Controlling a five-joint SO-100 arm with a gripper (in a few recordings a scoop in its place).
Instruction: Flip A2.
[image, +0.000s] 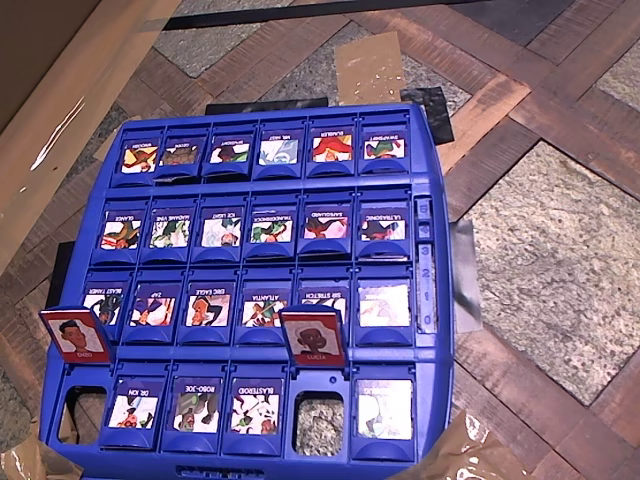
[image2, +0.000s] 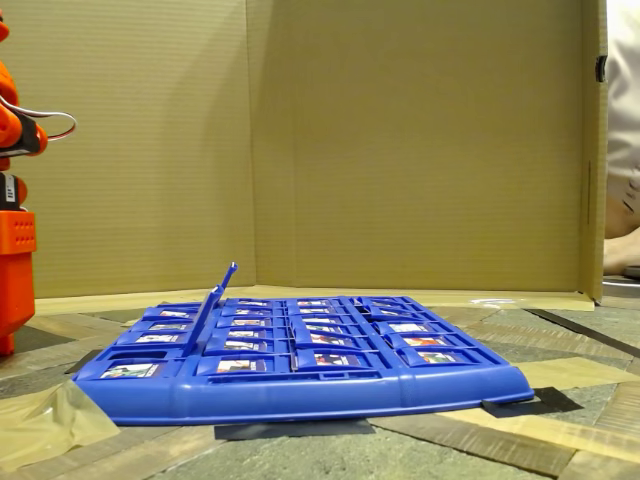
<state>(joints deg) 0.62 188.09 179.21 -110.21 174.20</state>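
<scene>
On the blue board (image: 430, 300), 2 red tiles stood up: "LUCIA" (image: 314, 338) and another (image: 75, 335) at 9 o'clock. The "ROBO-JOE" tile (image: 198, 405) lay flat at 6 o'clock. The orange arm (image2: 15, 200) stood aside; its fingers' state I could not tell.

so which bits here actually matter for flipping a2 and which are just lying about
For the job:
blue game board
orange arm

Lying about:
ROBO-JOE tile, lying flat
upright LUCIA tile
upright dark-haired man tile
cardboard backdrop
</scene>
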